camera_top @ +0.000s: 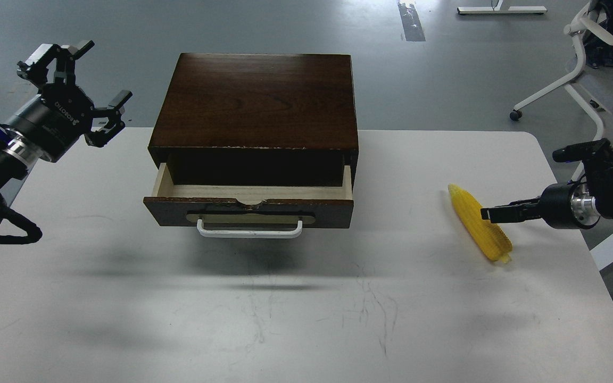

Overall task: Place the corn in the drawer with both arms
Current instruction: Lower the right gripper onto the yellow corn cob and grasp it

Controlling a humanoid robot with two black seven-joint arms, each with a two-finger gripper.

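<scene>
The yellow corn (478,221) lies on the white table (306,308) at the right, pointed end away from me. The drawer (248,209) is pulled partly out of the dark wooden box (256,101); its pale wood inside (253,192) holds nothing and its white bar handle (249,231) faces me. My left gripper (85,77) is open and empty, raised left of the box's back corner. My right gripper (490,213) comes in from the right, seen edge-on as a thin dark bar, its tip over the corn's middle. I cannot tell its fingers apart or whether it touches the corn.
A white office chair (583,69) stands on the grey floor beyond the table's back right corner. The table's right edge runs just right of the corn. The box stands at the table's back middle.
</scene>
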